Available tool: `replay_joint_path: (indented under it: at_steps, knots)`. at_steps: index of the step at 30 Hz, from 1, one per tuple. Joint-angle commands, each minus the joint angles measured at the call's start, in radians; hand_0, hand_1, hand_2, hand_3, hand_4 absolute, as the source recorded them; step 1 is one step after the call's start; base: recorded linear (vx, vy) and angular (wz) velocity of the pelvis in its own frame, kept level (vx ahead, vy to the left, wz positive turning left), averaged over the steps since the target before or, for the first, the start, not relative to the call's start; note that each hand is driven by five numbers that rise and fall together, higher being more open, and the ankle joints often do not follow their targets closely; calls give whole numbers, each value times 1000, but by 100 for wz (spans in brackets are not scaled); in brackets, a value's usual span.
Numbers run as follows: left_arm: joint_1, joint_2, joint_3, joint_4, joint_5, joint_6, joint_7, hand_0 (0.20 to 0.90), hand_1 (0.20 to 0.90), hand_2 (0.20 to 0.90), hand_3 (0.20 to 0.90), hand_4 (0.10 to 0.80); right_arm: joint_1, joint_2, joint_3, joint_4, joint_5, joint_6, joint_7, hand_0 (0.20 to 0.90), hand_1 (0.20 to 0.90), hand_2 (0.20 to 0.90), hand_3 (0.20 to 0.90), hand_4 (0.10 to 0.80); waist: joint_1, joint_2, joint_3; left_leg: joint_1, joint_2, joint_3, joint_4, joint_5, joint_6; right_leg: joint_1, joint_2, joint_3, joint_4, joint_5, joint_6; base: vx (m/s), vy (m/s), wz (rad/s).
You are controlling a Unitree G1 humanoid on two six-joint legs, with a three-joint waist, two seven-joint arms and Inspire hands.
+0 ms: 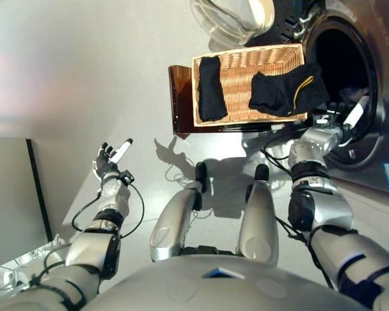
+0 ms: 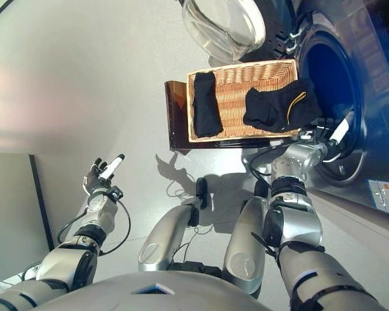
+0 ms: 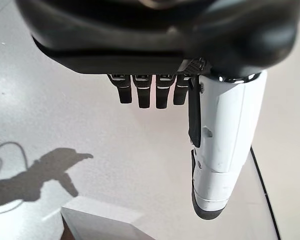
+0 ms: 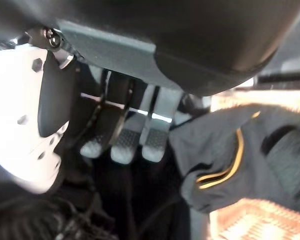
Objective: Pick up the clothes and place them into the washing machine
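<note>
Two black garments are lying in a wicker basket (image 1: 240, 81) on a brown stool (image 1: 181, 97) over pale grey floor (image 1: 84, 71): a folded one (image 1: 211, 89) and a yellow-striped one (image 1: 288, 91) overhanging toward the washing machine drum (image 1: 343, 71). The right hand (image 1: 337, 120) is reaching beside that garment with straight fingers, holding nothing. The left hand (image 1: 110, 159) is hanging spread and empty.

Left arm: bent, reaching out low on the left side.
Left hand (image 1: 107, 162): raised, free of everything, fingers (image 3: 142, 92) straight in a row, white-covered thumb (image 3: 225, 140) stretched out beside them.
Right arm: extended forward on the right side.
Right hand (image 1: 337, 120): fingers (image 4: 125, 142) relaxed and only slightly bent, holding nothing; white-covered thumb (image 4: 27, 130) apart from them.
</note>
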Motion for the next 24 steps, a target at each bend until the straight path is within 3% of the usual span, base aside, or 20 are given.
replay_joint_path:
  at_steps: [1,12,24]
  knots:
    - [-38,66,25,41,26,-69,10,900,900,900,900,800,28,-43,69,-29,-101,16,92,900,900,900,900,800,-10,-61,-98,-17,-35,-2,23,-33,-52,85,50,-1,-117,25,-24,98,-55,-5]
    - [34,52,20,32,74,-38,-31,900,900,900,900,800,298,95,202,-10,-216,158,166,900,900,900,900,800,-35,-149,-129,187,-6,-23,-100,-13,-66,288,68,-39,-268,57,-9,80,-49,-4]
    - [175,60,-10,8,236,23,-90,900,900,900,900,800,475,61,295,40,-600,291,145,900,900,900,900,800,-48,-224,-215,370,30,-24,-216,7,-61,474,92,-47,-397,85,2,92,-29,-4]
